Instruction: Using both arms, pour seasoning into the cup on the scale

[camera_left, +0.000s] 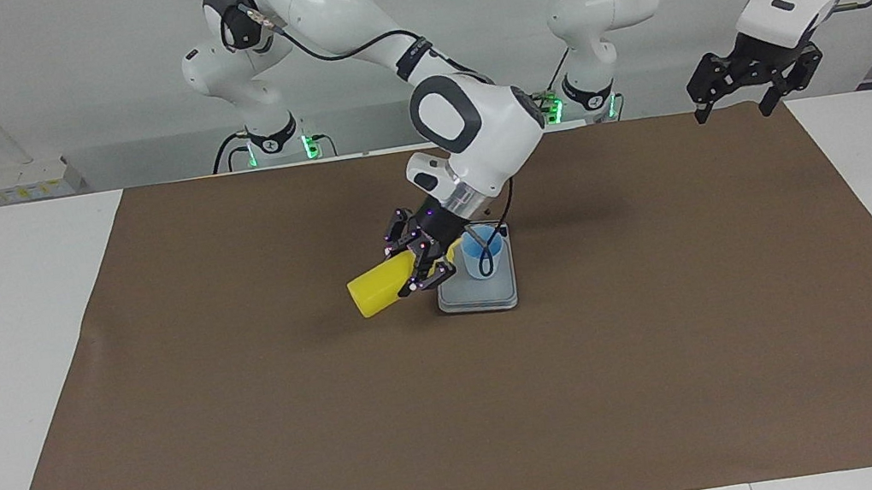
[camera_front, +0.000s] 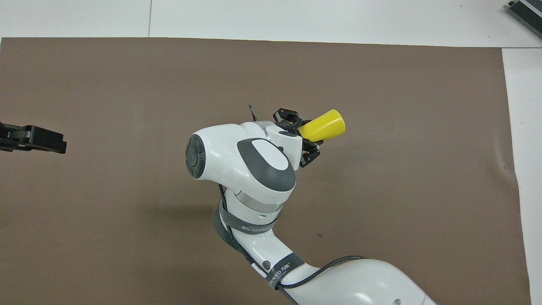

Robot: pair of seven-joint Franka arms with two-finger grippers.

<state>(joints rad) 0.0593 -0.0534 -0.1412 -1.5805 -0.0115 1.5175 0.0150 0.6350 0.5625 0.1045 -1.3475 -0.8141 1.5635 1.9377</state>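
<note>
So the right pincer is clamped around the yellow bottle, up in the air right beside the cup. The bottle is tipped way over, nearly lying flat. In the facing view its long axis runs roughly from 8 o'clock (the flat base) to 2 o'clock (the nozzle end), so the nozzle end points at the cup. The nozzle itself is hidden by the pincer and wrist, so I can't say if it's actually over the rim or if anything is coming out.

The cup stands upright on the scale, which sits about mid-bench on the brown mat, with the cup toward the robots' end of the platform. From the pincer, the cup is at about 3 o'clock, just beside it.

From overhead, the right arm's wrist covers both cup and scale, so only the bottle's base end pokes out.

The left pincer is apart, holding nothing, waiting over the mat's edge at the left arm's end, well away from the cup. The right arm is clearly the nearer one.

My guess is we're mid-pour, and the next bit depends on keeping that nozzle lined up over the cup mouth.
</note>
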